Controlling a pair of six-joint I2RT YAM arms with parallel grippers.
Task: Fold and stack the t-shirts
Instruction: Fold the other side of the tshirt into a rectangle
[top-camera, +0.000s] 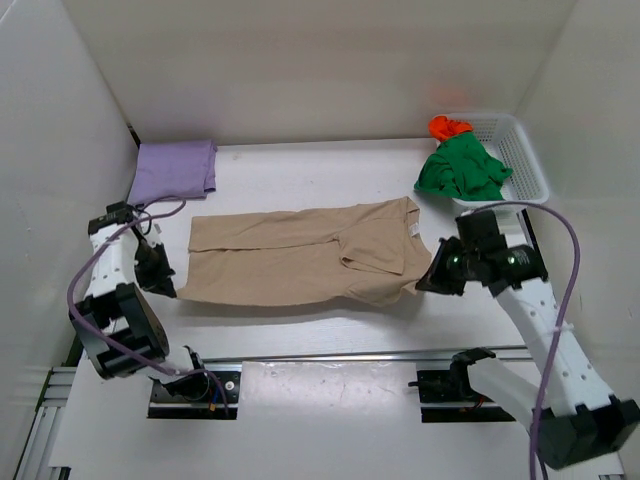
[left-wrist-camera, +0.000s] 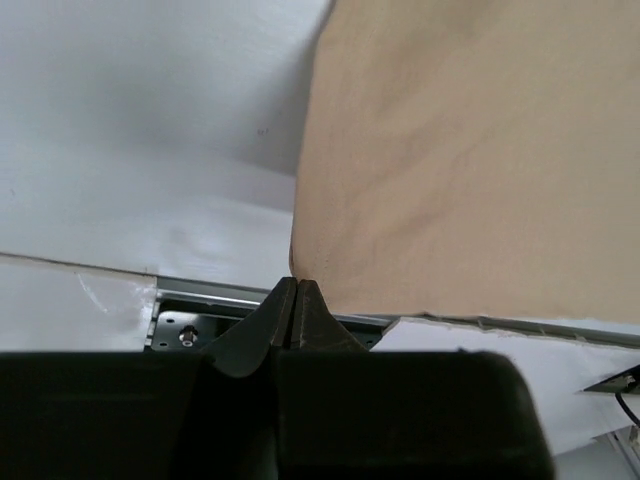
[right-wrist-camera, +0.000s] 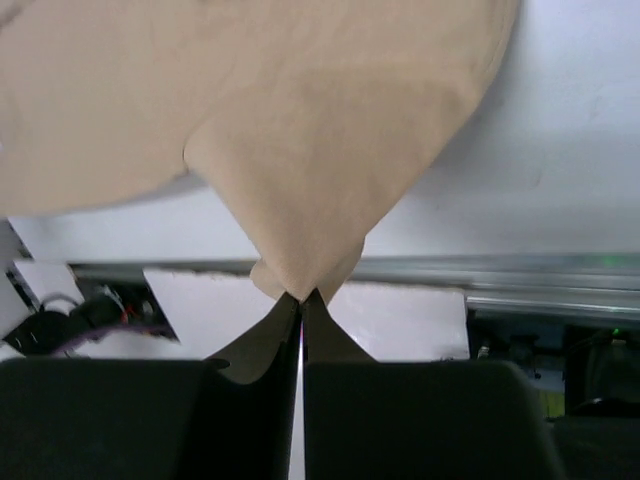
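Observation:
The beige t-shirt (top-camera: 300, 255) lies spread lengthwise across the middle of the table, partly folded. My left gripper (top-camera: 170, 290) is shut, with the shirt's near-left corner (left-wrist-camera: 310, 262) at its tips (left-wrist-camera: 296, 285). At the near-right end, my right gripper (top-camera: 422, 285) is shut on a pinched, slightly lifted point of the same shirt (right-wrist-camera: 320, 180), and the cloth runs into its tips (right-wrist-camera: 302, 297). The lilac t-shirt (top-camera: 173, 170) lies folded at the back left. The green t-shirt (top-camera: 462, 170) is crumpled at the back right, hanging over the basket's edge, with the orange-red t-shirt (top-camera: 447, 126) behind it.
A white mesh basket (top-camera: 520, 150) stands in the back right corner. White walls close in the table on the left, back and right. A metal rail (top-camera: 350, 357) runs along the near edge, by the arm bases.

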